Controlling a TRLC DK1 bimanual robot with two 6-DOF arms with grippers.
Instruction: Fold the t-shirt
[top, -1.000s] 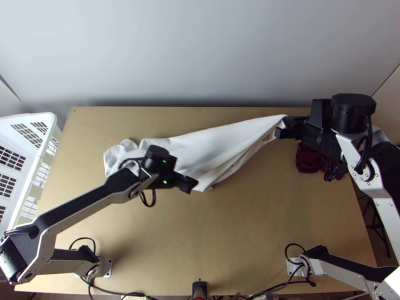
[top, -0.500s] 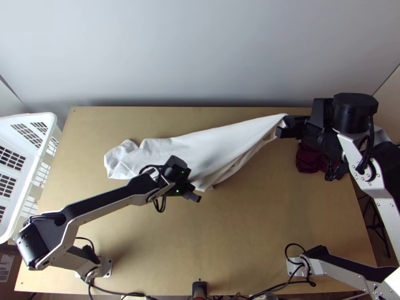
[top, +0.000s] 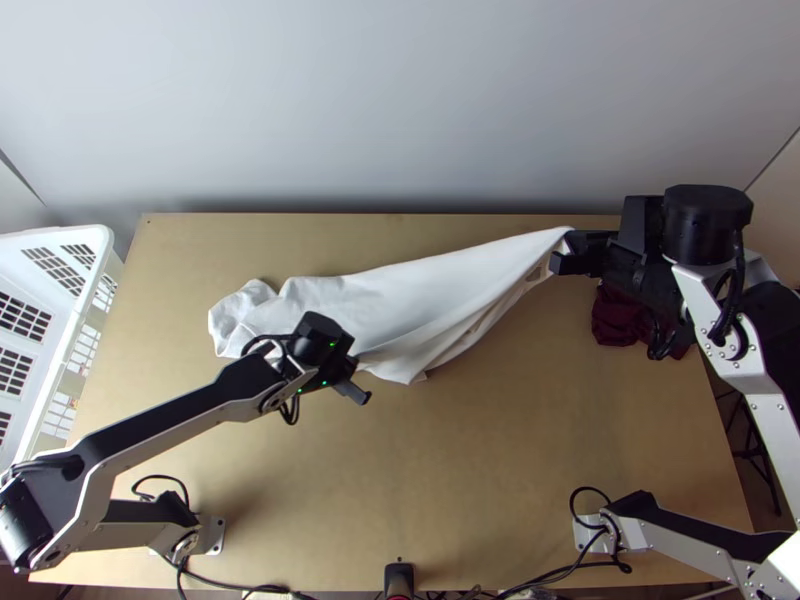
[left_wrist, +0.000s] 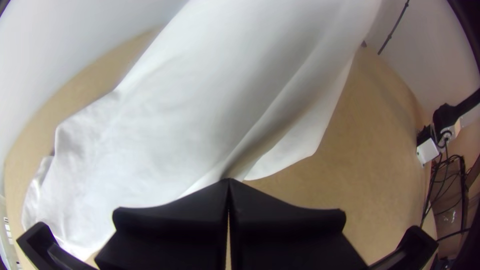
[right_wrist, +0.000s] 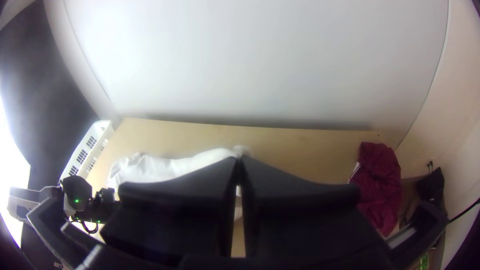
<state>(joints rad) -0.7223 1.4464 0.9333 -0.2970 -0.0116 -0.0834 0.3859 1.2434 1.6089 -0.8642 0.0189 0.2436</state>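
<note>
We have the desk (top: 500, 480) under the white t-shirt (top: 430, 290), stretched from its rumpled end left of the left gripper (left_wrist: 229, 181) to the right gripper (top: 562, 256), clamped on a corner. Left's closed, pinching the t-shirt's near edge. Pulling one-sided could twist it. Left wrist view adds the crease by left's fingertips.

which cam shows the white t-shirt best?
Top view: t-shirt visible from rumpled end to the corner held in the right gripper, though the left arm hides a bit. Left wrist view: creases close up, held corner cut off. Right wrist view: rumpled end, rest partly behind black fingers.
</note>
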